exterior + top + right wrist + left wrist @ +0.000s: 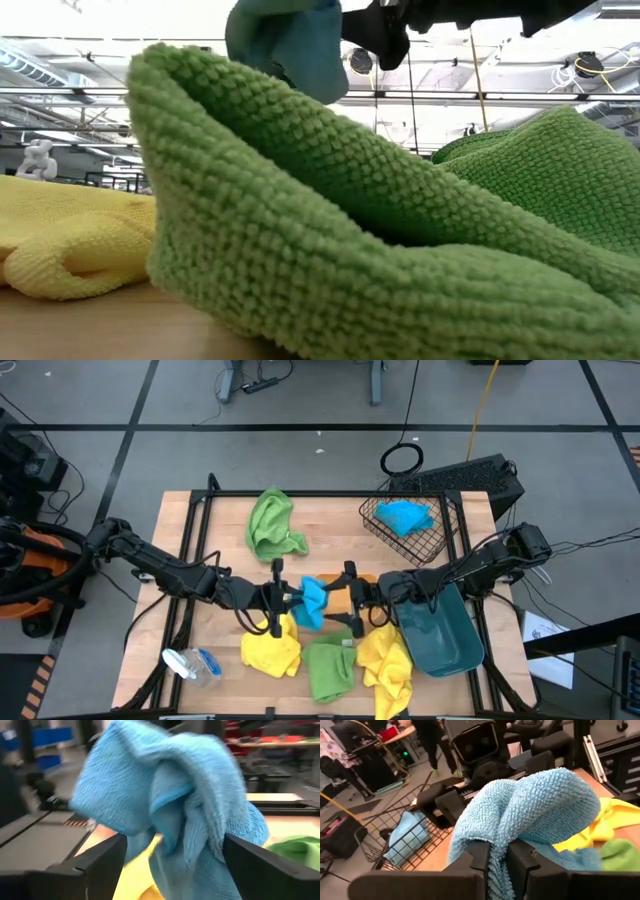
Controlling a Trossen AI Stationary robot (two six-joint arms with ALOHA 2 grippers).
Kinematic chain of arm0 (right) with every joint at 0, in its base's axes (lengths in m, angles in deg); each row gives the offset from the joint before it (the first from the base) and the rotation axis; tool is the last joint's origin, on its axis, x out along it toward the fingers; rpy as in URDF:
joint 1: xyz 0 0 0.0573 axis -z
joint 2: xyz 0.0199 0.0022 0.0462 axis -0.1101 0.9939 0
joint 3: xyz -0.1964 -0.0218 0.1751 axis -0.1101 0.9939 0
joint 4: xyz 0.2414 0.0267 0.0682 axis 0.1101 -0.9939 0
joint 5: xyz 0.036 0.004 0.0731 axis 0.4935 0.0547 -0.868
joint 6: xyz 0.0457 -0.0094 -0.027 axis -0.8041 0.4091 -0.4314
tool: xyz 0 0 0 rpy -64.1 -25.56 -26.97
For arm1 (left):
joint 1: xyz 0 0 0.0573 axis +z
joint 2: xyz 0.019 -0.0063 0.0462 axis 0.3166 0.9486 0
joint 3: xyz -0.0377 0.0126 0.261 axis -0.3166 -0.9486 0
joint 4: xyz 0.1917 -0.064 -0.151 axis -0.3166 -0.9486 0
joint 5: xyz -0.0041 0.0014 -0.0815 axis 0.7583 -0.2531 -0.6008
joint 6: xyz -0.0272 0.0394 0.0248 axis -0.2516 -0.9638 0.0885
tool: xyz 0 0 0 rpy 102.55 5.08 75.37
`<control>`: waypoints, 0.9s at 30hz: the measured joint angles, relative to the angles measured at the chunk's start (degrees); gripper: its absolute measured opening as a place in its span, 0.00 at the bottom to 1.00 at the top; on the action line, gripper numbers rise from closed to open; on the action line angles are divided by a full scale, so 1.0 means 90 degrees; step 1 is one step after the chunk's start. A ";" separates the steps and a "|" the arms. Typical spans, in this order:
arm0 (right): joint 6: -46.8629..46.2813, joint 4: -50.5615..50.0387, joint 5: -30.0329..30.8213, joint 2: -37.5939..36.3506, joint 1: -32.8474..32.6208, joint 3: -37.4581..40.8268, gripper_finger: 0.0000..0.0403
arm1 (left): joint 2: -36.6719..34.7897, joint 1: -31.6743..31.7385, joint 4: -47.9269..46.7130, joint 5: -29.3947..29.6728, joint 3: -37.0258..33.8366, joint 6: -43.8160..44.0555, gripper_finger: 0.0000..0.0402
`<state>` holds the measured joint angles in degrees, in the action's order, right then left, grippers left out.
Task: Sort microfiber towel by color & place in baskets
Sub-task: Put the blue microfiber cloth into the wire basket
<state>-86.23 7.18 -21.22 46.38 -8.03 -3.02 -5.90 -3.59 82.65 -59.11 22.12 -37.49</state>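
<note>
A light blue microfiber towel [313, 602] hangs in mid-air over the table's middle, between my two grippers. My left gripper [290, 598] comes from the table's left and is shut on it. My right gripper [350, 598] faces it from the right, open wide; in the right wrist view [174, 840] its fingers stand on either side of the towel [165, 785]. The black wire basket [432, 538] at the far right holds another blue towel [405, 516]. The teal bin [445, 635] sits near right. The orange bin [366, 578] shows partly under the right gripper. My left gripper [499, 852] pinches a bunched fold of the blue towel [496, 862] between its two fingers, coming level from the table's left. The towel is lifted clear of the table; its bulk [535, 805] humps beyond the fingers and drapes down.
A green towel [275, 525] lies at the far middle and another [330, 668] at the near edge, filling the low view [350, 220]. Yellow towels [270, 648] [387, 665] flank it. A clear plastic item [192, 665] lies near left.
</note>
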 joint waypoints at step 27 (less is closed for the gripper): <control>0.0016 0.0233 0.0390 0.0005 -0.0039 0.0000 0.30 | 0.0493 0.0263 0.0779 -0.0093 0.0000 0.0370 0.27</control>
<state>-86.08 9.28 -17.72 46.43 -8.38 -3.02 -1.47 -1.23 89.66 -59.95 22.12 -34.16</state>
